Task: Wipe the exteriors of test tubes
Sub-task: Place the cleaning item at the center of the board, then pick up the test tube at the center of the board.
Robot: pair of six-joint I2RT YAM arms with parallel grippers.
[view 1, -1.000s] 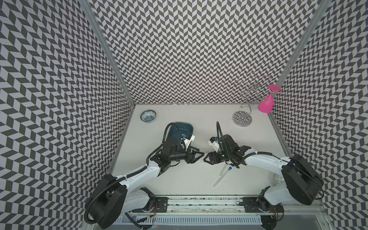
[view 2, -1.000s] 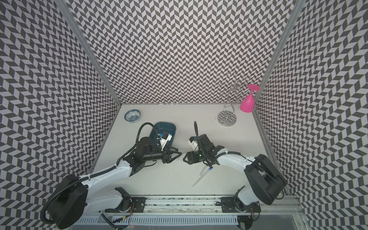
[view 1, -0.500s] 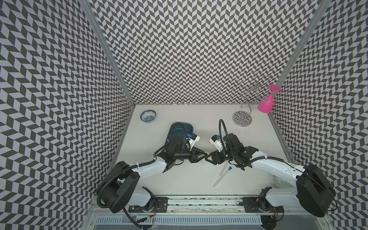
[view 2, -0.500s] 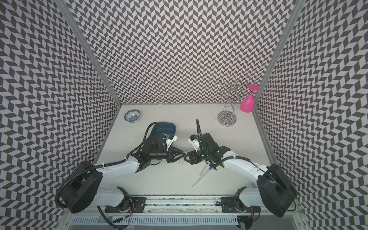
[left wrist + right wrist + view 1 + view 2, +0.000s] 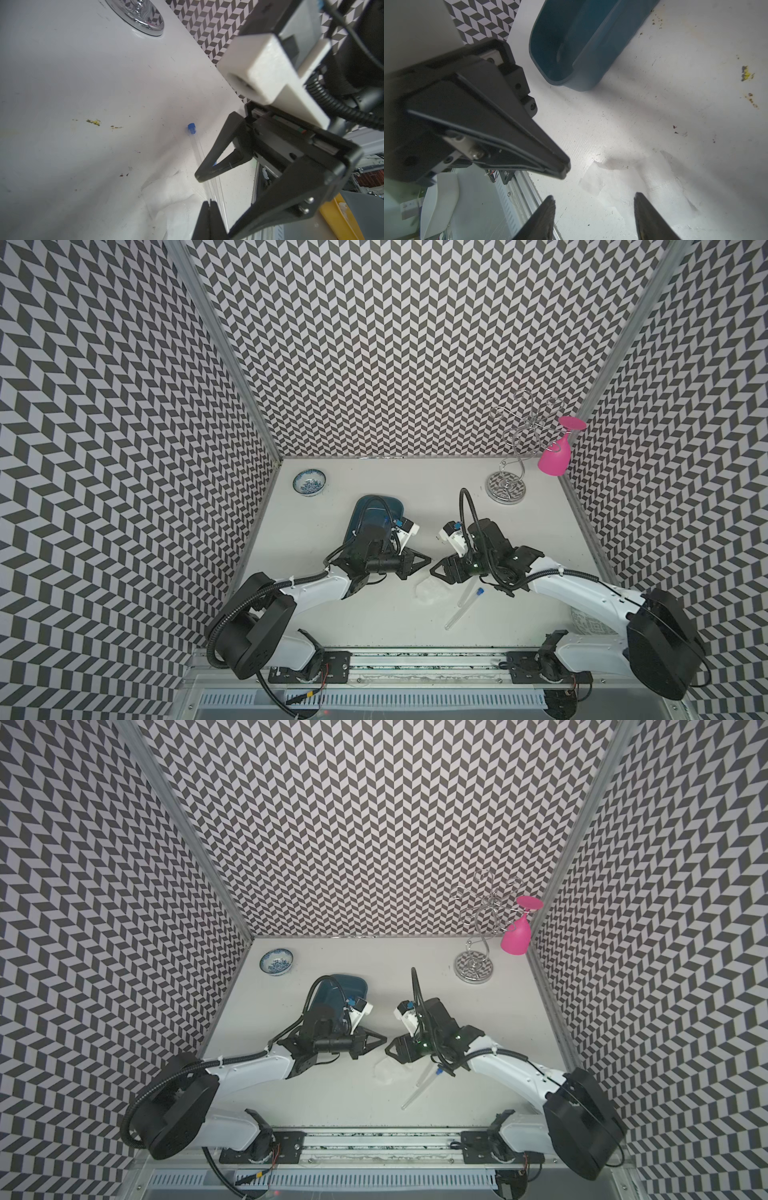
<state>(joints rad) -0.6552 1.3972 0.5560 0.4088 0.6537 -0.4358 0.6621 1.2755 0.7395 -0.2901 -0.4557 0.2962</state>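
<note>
Left end effector [image 5: 429, 561] is closed, its fingertips pressed together, and it hangs almost tip to tip with the right end effector [image 5: 593, 197], whose jaws stand apart over the white wipe [image 5: 428, 593] on the bench [image 5: 374, 622]. We see the test tubes [image 5: 461, 610] lying on the bench just beside the wipe, partly under the right wrist. We can make out two, their glass nearly lost against the pale surface. Open bench lies toward the front rail, between the arms' bases. A blue bin [image 5: 365, 510] is half covered by the left wrist. A bowl [image 5: 309, 482] and a wire rack [image 5: 506, 489] sit near the back wall, well apart from the arms.
</note>
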